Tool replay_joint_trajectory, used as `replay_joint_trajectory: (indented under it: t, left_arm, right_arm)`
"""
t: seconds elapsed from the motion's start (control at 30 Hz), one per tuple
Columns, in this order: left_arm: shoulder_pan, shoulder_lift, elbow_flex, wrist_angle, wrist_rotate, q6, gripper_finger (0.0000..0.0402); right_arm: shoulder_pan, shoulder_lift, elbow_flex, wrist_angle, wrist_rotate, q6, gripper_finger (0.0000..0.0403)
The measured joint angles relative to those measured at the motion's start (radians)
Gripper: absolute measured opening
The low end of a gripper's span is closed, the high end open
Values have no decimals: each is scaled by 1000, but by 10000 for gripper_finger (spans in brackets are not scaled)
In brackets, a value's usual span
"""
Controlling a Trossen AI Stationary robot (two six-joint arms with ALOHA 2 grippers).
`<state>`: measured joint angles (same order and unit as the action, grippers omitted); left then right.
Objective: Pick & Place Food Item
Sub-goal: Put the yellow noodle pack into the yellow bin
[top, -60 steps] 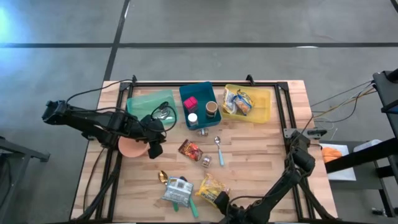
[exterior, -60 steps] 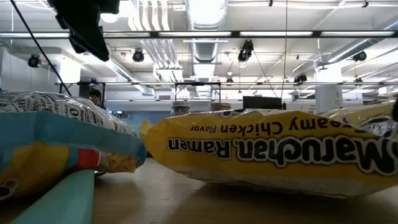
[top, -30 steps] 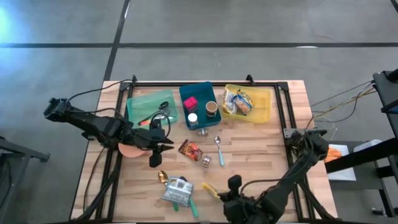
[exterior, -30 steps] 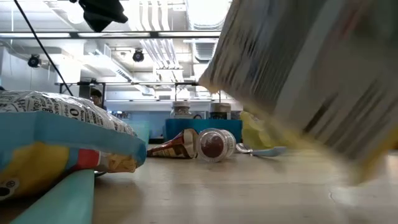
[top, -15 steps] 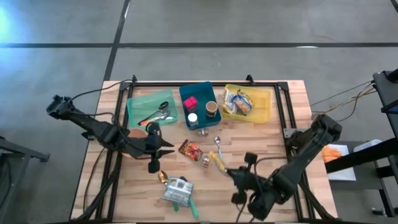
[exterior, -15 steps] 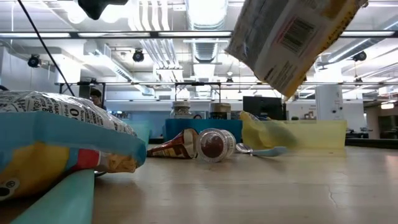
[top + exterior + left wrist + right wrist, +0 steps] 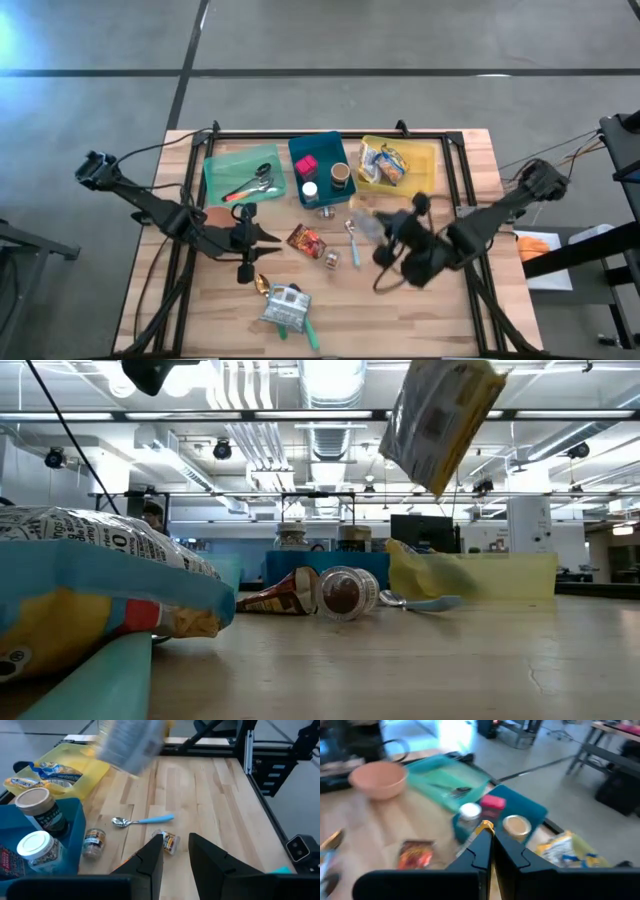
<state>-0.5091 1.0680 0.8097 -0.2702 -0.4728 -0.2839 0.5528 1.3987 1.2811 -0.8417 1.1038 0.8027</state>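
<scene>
You had the right gripper [image 7: 489, 836] clamped on the yellow crinkly plastic ramen packet [image 7: 437, 422], lifted above the wooden table [image 7: 430, 310] near the yellow bin [image 7: 425, 180]; left gripper [image 7: 175, 851] hovered, fingers slightly apart, empty.

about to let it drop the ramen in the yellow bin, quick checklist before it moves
1. Right gripper shut on ramen: ok.
2. Ramen clear of the table: ok, it hangs high in the low view.
3. Ramen over the yellow bin: not ok, it sits short of the bin.
4. Room in the bin: cannot tell, snack bags fill its left part.
5. Left gripper out of the path: ok, near the bowl.
</scene>
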Motion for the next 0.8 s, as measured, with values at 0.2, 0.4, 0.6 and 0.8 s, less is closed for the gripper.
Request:
replay_joint_trajectory:
  t: [0.2,0.4,0.6,0.8]
  left_arm:
    - [-4,-47,0,-17,0,-16,94]
    - [-3,-86,0,-19,-4,-26,94]
    - [-3,-123,0,-21,-7,30,94]
    - [-3,-138,0,-24,-11,120,94]
  right_arm:
    - [-150,-144,-59,0,0,-34,10]
    - [-308,-256,-102,2,-6,-53,10]
    - [-490,-314,-147,8,-122,-92,10]
    - [-698,-334,-198,11,-262,-143,10]
